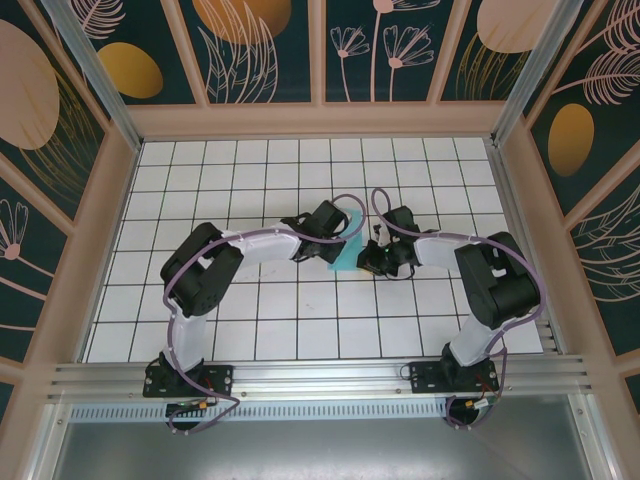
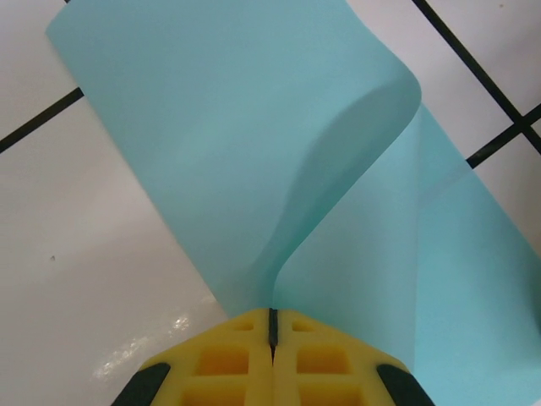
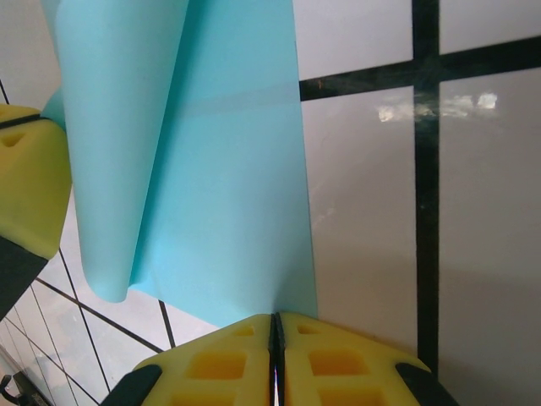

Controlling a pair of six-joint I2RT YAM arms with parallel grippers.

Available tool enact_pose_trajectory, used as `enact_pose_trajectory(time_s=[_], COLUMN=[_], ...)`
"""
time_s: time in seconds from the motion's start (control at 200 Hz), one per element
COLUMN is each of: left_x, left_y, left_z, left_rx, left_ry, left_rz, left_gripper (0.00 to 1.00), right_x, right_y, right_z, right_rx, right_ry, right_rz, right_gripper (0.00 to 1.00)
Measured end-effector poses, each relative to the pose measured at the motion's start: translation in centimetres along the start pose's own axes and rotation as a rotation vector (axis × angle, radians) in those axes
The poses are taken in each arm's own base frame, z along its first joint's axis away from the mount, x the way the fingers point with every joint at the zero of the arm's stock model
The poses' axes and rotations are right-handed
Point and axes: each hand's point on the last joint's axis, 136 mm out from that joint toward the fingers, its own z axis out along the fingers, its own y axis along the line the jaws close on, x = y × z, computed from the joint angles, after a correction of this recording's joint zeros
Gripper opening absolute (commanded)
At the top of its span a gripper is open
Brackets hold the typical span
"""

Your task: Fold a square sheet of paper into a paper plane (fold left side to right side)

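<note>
Turquoise paper: being held curled between both claws.
Left claw: being clamped on the lifted edge.
Right claw: being clamped on the flat edge.

a: look past the work. your table is white tile crossed by black grid lines.

b: and you've got dark walls on three sides, painted with pale flowers and orange ovals, framed in pale wood trim.

a: at your near edge a grooved metal rail runs the table's width.

b: below it you'll see a plain grey metal sheet. up close, your tiles shine with a patch of glare.
</note>
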Motion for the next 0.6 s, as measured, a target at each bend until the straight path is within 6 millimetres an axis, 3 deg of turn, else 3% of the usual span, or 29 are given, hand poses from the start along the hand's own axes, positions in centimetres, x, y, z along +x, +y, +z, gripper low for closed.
enact_pose_trajectory(time_s=[0.601], left_x=[0.07], left_y=[0.54], left_z=[0.93], left_rx=[-0.014], left_ry=[0.011], left_rz=[-0.004], left_gripper=[0.0], right_x=[-0.1], right_y=[0.1], right_z=[0.13], right_rx=[0.003], right_ry=[0.005], right_rz=[0.001], right_gripper=[0.12])
